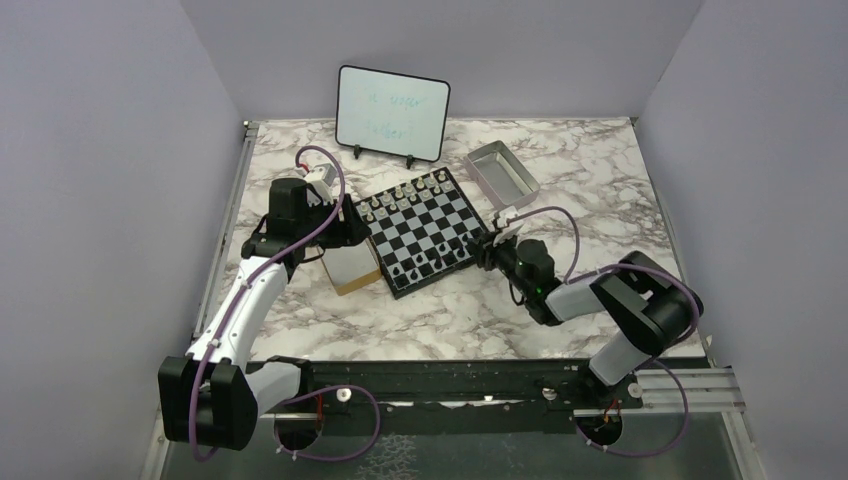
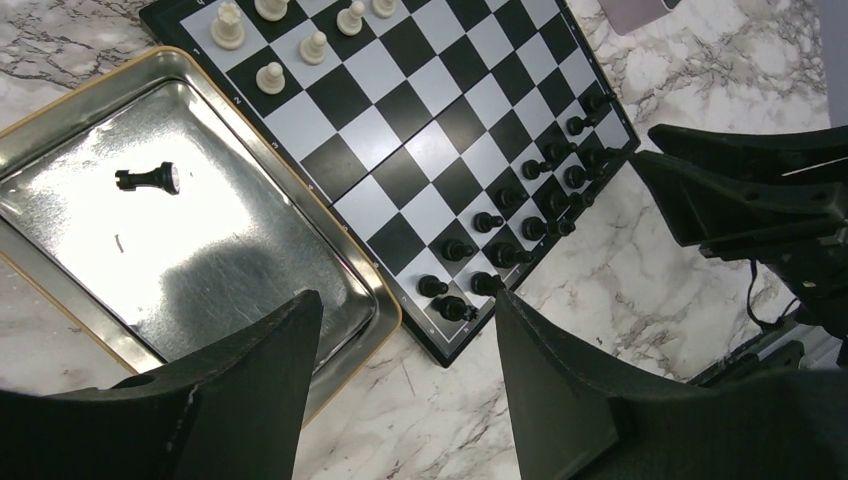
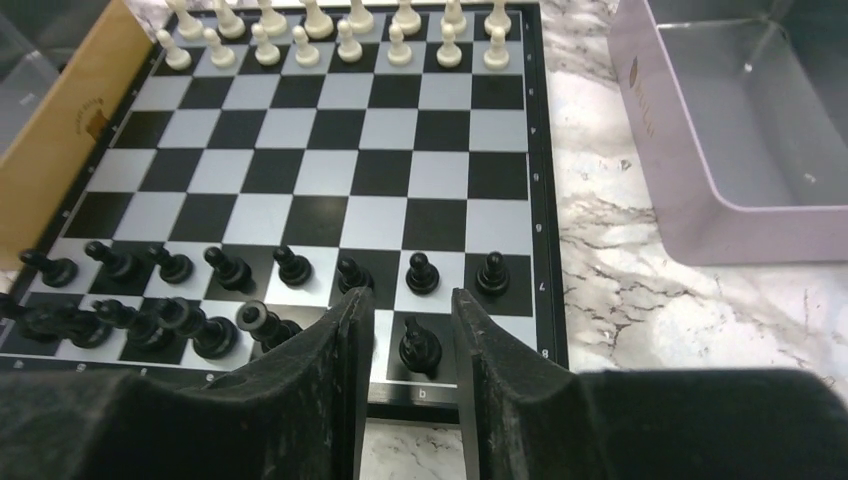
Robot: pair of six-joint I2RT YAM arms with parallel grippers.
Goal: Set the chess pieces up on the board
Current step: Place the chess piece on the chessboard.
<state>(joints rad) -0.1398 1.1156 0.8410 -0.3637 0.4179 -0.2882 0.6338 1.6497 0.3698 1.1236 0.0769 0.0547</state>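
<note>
Above the gold-rimmed metal box (image 2: 230,270) just left of the board (image 2: 400,110), the left gripper (image 2: 405,300) hangs empty with its jaws wide apart. One black chess piece (image 2: 148,179) lies toppled inside the box. At the board's near edge, the right gripper (image 3: 412,300) has its jaws slightly apart around an upright black piece (image 3: 420,345), not clamping it.

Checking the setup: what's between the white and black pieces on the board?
Only bare board squares between white pieces and black pieces, per the right wrist view.
</note>
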